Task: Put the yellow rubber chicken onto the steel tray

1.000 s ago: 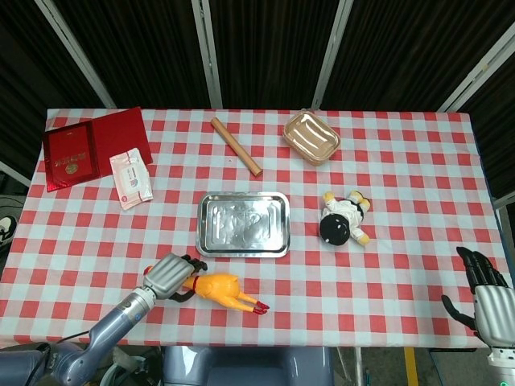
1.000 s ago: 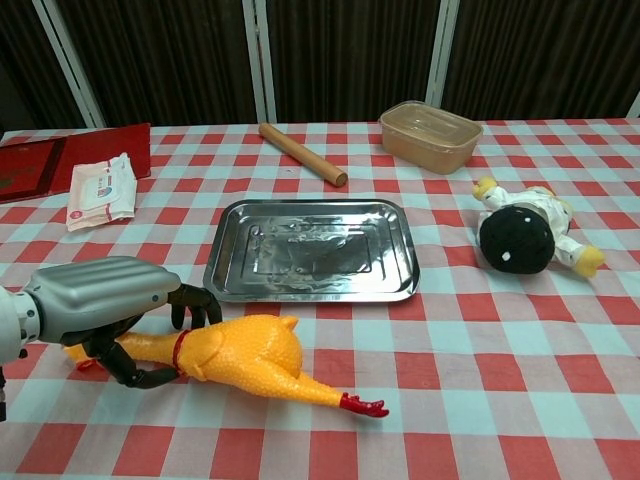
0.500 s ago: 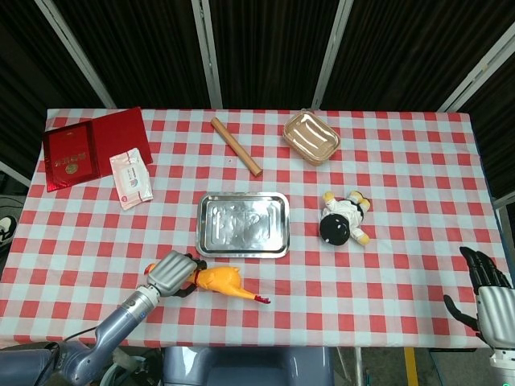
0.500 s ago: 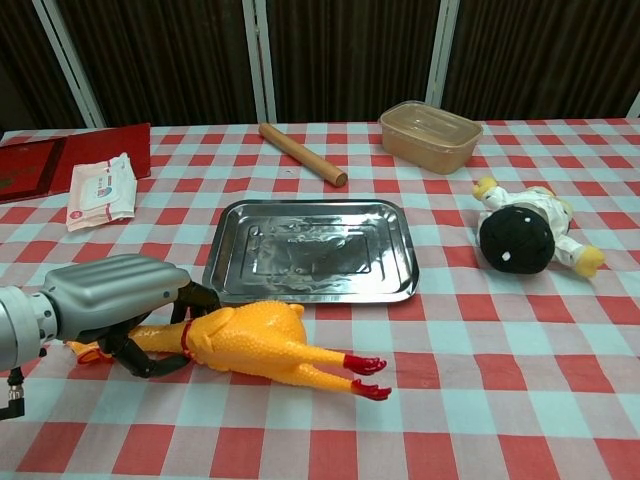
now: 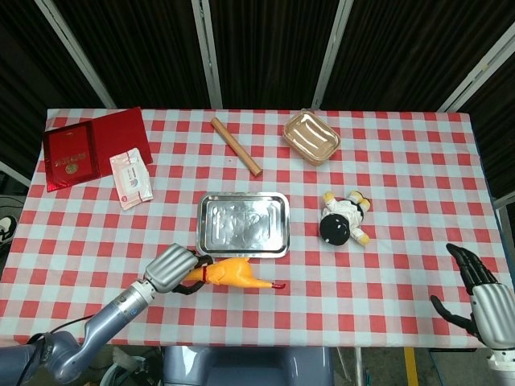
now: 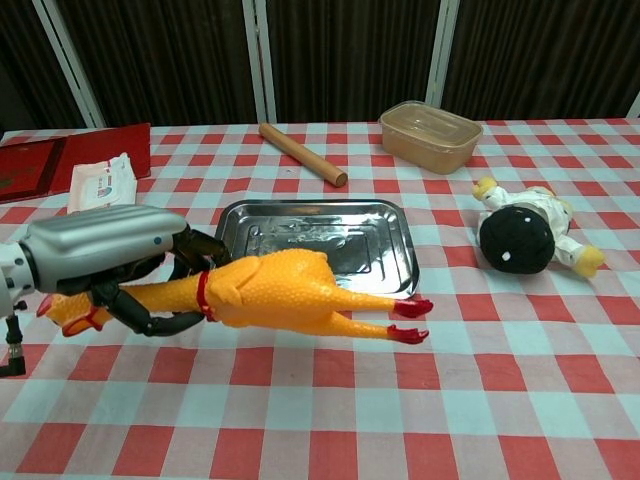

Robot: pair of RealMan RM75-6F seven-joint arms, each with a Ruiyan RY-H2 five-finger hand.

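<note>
My left hand (image 6: 100, 255) (image 5: 171, 268) grips the yellow rubber chicken (image 6: 275, 293) (image 5: 233, 274) by its neck and holds it lifted above the tablecloth, red feet pointing right. The chicken hangs just in front of the near edge of the steel tray (image 6: 400, 245) (image 5: 203, 211), which lies bare at the table's middle. My right hand (image 5: 476, 299) is at the lower right corner of the head view, off the table's near right edge, fingers spread and holding nothing.
A black-and-white plush toy (image 6: 527, 234) lies right of the tray. Behind the tray are a wooden rolling pin (image 6: 301, 153) and a clear plastic container (image 6: 431, 135). A wipes packet (image 6: 102, 188) and a red folder (image 5: 87, 147) sit at the far left.
My left hand has raised the chicken off the cloth and carried it toward the tray's near edge. The right hand has shifted slightly.
</note>
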